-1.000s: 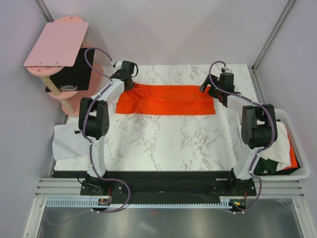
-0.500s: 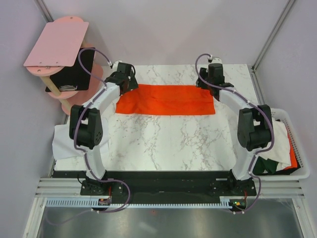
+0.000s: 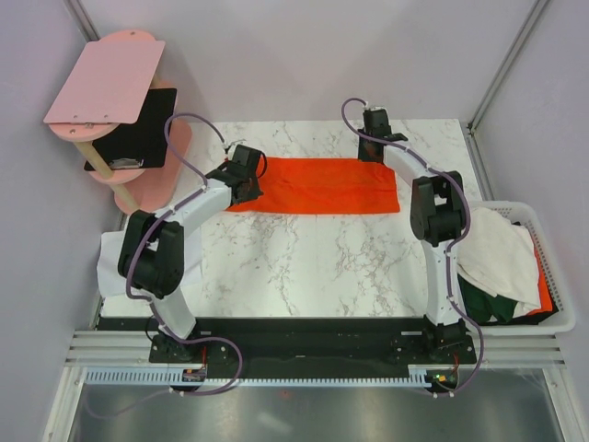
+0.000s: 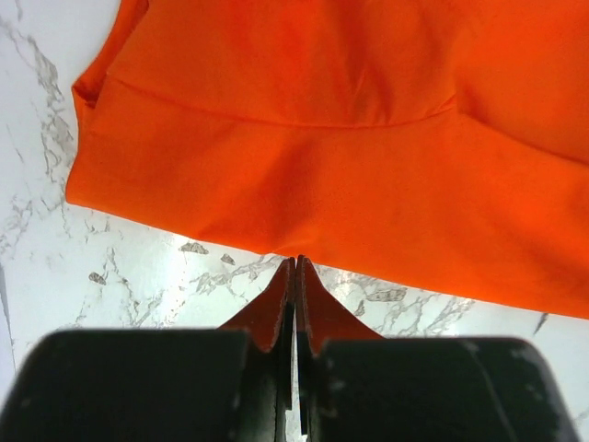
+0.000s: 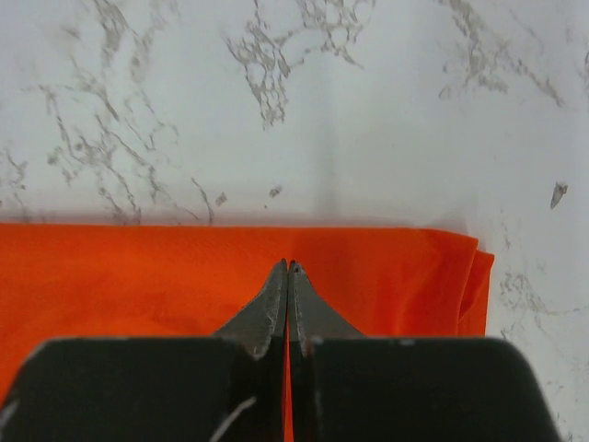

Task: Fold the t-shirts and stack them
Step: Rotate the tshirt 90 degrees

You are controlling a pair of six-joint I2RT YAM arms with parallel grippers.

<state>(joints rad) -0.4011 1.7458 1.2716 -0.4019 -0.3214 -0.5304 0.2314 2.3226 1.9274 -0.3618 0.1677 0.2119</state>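
Left gripper (image 4: 296, 267): fingers pressed together, tips set at lower edge of orange-red t-shirt (image 4: 304, 157); cloth between them not made out. Right gripper (image 5: 289, 268): likewise closed, tips laid over shirt near its upper edge; body cut off by frame bottom. Shirt seen folded into long flat band, layered at right end, spread across upper centre of marble table (image 3: 304, 258), between both grippers.
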